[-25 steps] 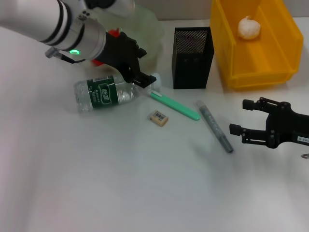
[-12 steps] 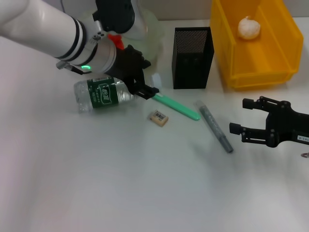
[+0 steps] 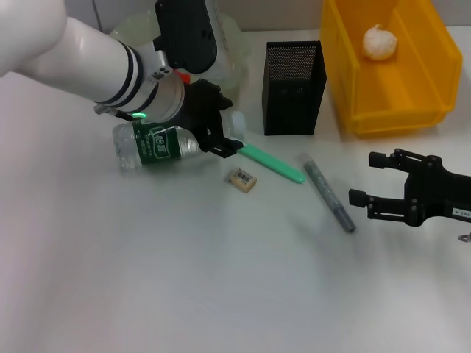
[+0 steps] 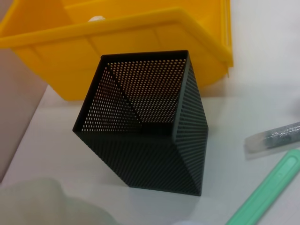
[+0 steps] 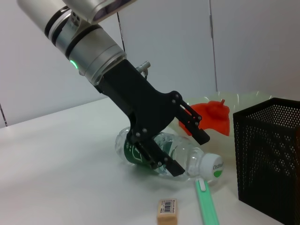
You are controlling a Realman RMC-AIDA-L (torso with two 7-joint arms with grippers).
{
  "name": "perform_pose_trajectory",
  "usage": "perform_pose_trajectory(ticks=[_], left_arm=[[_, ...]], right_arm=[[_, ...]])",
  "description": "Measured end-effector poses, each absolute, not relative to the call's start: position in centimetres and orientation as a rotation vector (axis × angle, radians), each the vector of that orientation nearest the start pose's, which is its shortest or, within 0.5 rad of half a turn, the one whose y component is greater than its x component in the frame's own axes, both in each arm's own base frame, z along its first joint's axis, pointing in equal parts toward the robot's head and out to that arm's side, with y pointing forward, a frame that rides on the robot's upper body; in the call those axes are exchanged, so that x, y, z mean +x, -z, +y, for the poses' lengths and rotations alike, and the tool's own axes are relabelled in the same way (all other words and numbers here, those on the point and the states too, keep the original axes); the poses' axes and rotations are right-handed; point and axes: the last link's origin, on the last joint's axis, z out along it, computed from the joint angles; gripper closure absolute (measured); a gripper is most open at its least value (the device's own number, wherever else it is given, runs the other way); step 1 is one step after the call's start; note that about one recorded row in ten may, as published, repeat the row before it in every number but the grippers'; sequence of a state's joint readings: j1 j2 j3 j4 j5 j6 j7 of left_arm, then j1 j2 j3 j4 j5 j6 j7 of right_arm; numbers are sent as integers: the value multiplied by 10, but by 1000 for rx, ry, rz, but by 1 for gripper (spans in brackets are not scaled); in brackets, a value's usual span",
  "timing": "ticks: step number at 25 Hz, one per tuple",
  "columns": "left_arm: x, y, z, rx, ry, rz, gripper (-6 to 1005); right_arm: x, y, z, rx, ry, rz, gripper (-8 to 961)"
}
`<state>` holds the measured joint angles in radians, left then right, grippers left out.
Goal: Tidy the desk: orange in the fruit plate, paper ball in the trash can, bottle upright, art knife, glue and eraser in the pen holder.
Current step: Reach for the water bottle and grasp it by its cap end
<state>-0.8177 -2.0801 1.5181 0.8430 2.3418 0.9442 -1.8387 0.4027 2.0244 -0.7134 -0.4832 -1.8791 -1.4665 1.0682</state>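
Over the last second the left gripper (image 3: pixel 219 126) has dropped lower over the clear plastic water bottle (image 3: pixel 158 143), which lies on its side beside the pale-green ruffled fruit plate (image 3: pixel 234 50). Its fingers stand apart, straddling the bottle's shoulder. The bottle looks light, smooth and crushable; the firmer neck seems the best hold. Its green label's white lettering is unreadable. The right gripper (image 3: pixel 369 184) waits open near the yellow bin (image 3: pixel 412 81).

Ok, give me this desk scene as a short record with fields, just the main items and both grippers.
bottle: lying on its side, cap toward the pen holder
left gripper: open, jaws either side of the bottle
right gripper: open, off to the side, holding nothing
paper ball: inside the trash can
eraser: on the table
orange: in the fruit plate
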Motion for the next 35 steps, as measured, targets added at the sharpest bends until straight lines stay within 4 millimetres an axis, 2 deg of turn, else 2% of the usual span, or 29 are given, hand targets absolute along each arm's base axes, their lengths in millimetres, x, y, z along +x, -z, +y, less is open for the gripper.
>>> perform_pose_trajectory(ticks=[21, 35], left_arm=[[-164, 82, 415, -2717, -376, 78, 257], [-166, 85, 402, -2779, -389, 60, 258]], right_arm=[[319, 5, 294, -2594, -652, 547, 118], [319, 5, 295, -2594, -650, 546, 118]])
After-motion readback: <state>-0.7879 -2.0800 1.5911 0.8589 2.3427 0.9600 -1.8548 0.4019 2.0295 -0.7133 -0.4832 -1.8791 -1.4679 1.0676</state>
